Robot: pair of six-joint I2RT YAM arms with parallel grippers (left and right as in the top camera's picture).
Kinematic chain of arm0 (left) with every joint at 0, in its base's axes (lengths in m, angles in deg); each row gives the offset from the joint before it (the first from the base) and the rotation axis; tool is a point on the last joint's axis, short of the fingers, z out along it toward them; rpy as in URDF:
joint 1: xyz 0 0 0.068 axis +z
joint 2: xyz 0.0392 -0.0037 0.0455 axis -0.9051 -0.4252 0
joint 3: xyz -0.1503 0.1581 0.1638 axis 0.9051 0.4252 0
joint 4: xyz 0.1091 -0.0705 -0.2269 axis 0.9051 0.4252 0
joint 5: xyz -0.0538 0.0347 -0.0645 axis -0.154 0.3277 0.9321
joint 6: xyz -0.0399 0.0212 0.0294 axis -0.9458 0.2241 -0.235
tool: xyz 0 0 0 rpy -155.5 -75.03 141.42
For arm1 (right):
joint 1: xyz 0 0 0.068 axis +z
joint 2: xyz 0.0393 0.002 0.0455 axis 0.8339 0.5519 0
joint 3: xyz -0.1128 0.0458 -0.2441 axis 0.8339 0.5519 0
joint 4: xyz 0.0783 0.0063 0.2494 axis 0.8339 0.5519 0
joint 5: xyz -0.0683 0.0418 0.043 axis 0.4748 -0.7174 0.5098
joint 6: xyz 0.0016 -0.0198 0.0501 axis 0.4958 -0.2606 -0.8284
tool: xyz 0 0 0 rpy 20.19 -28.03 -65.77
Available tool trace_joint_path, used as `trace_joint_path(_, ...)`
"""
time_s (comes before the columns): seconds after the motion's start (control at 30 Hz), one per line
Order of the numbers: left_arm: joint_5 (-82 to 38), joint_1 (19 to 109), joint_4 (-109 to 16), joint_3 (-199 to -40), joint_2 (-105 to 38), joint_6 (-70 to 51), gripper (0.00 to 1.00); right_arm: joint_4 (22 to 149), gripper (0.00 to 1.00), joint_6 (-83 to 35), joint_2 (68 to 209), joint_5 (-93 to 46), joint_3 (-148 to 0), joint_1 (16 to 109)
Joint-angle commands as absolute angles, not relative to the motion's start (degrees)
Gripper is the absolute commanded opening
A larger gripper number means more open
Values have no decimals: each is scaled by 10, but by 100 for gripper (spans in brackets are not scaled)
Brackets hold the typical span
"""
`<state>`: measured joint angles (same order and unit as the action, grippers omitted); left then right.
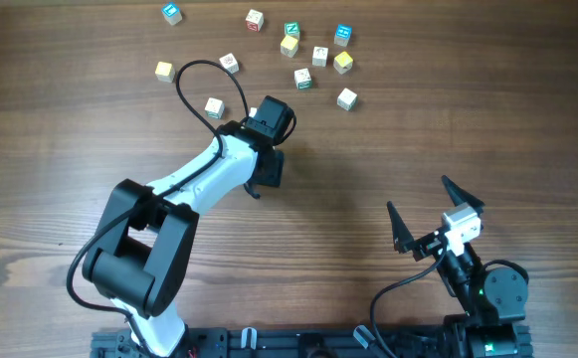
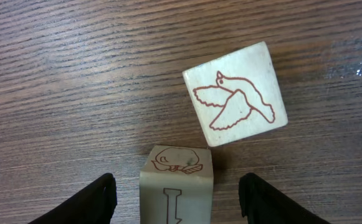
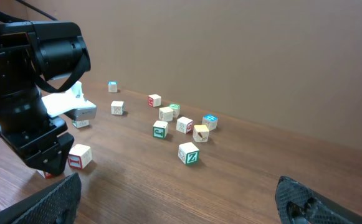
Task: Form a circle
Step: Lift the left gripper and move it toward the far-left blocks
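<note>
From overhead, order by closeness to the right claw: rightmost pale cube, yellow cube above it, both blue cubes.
1. pale cube, rightmost.
2. yellow cube, above it.
3. right blue cube, top edge.
4. left blue cube, far top-left.

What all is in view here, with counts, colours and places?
Blue-faced cubes: two, blue print, far edge, one left, one right.
Yellow cubes: three, yellow, scattered on the far side.
Other pale cubes: seven, red or green print where legible, loosely scattered far side, no ring.
Bird cube: one, pale with red bird, just beyond left fingers.
Letter cube: one, pale, reddish drawing, between left fingers, not held.
Table: one, brown wood.
Left gripper: black, open, around letter cube.
Right gripper: black, wide open, near right, empty.
</note>
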<state>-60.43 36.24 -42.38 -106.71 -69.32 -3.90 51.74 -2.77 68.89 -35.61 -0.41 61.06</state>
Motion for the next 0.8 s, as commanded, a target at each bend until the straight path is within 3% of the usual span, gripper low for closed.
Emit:
trace_joint_path(0.0,-606,368,-419,-1091,-668,-36,68,514,100,-25,687,-361,-3,612)
trace_joint_path(0.13,-606,388,-413,-1164,-617,-36,79,514,100,-25,687,-361,-3,612)
trace_joint_path(0.2,-606,408,-417,-1212,-599,-36,78,514,100,-25,687,-361,-3,612)
trace_joint_path(0.37,-605,471,-458,-1301,-594,-78,47,514,100,-25,687,-361,-3,612)
trace_joint_path(0.47,-605,498,-489,-1301,-602,-91,16,514,100,-25,687,-361,-3,612)
trace_joint_path(0.53,-600,509,-487,-1301,-618,-98,11,514,100,-25,687,-361,-3,612)
trace_joint_path(0.63,-587,512,-481,-1301,-655,-98,9,514,100,-25,687,-361,-3,612)
trace_joint_path(0.7,-578,512,-480,-1301,-683,-98,14,514,100,-25,687,-361,-3,612)
trace_joint_path(0.73,-577,512,-479,-1301,-697,-98,24,514,100,-25,687,-361,-3,612)
trace_joint_path(0.77,-577,513,-477,-1301,-708,-98,48,514,100,-25,687,-361,-3,612)
